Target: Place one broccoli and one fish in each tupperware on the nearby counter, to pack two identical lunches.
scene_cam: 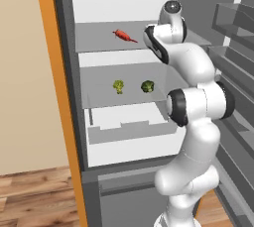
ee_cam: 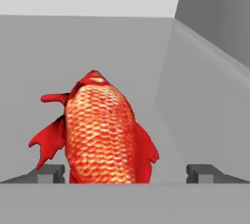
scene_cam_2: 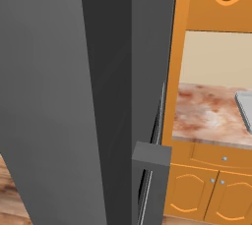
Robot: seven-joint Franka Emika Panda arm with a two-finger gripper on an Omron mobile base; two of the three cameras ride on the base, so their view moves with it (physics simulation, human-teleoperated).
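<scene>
Pincer (ee_cam: 125, 173) spread wide, blunt dark fingertips (ee_cam: 48, 173) flanking a red-orange fish (ee_cam: 100, 132), gripping nothing. Glossy overlapping scales, ragged crimson fins, plump tapered body lying on a smooth grey fridge shelf (scene_cam: 96, 37). One shelf lower, two knobbly green broccoli heads (scene_cam: 118, 86), set apart. Past the flat grey fridge door (scene_cam_2: 54, 96), mottled pink-brown stone table (scene_cam_2: 206, 113) over orange panelled cabinets (scene_cam_2: 206, 189) with small round knobs.

Open grey fridge (scene_cam: 129, 112), beige wall (scene_cam: 25, 72), wooden floor (scene_cam: 34, 196), orange cabinets (scene_cam_2: 211, 189)
</scene>
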